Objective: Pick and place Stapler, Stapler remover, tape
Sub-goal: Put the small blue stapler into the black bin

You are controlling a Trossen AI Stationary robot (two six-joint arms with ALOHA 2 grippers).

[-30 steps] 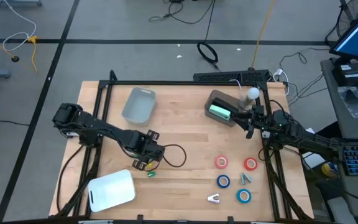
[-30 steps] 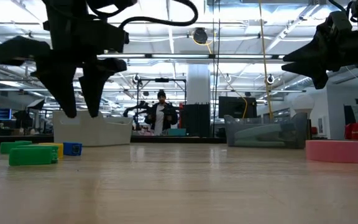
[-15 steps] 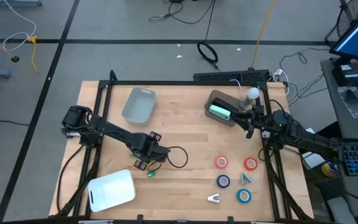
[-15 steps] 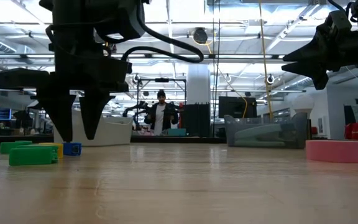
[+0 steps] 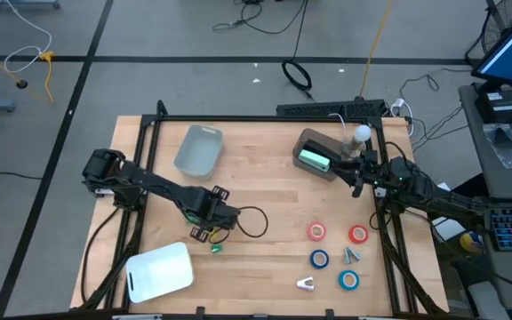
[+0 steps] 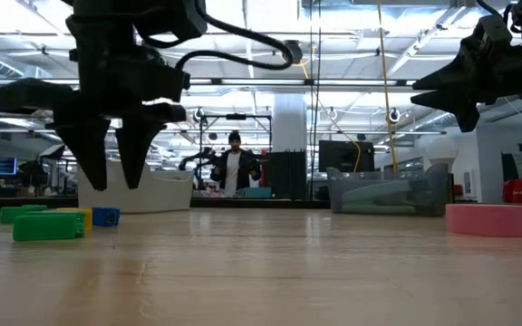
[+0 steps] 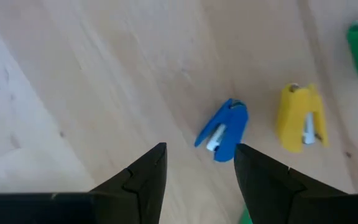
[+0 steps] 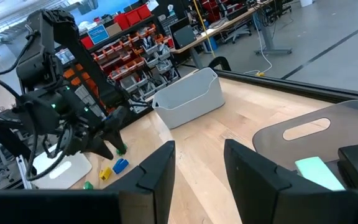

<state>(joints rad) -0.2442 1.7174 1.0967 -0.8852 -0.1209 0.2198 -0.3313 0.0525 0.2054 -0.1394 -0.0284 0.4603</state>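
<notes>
Down at the near edge of the table sit a white lid (image 5: 160, 272) on the left and four tape rolls (image 5: 335, 246) on the right, untouched, with small metal staple removers (image 5: 306, 284) among them. Mid-table, left gripper (image 7: 196, 163) hovers with fingers apart and empty above a blue staple remover (image 7: 222, 130), a yellow one (image 7: 300, 117) just beside it; likely lining up a pick. Farther back, right gripper (image 8: 197, 163), fingers apart and empty, waits by the grey bin (image 5: 314, 147) holding a green stapler (image 5: 313, 160). Empty light tray (image 5: 198, 148) back left.
</notes>
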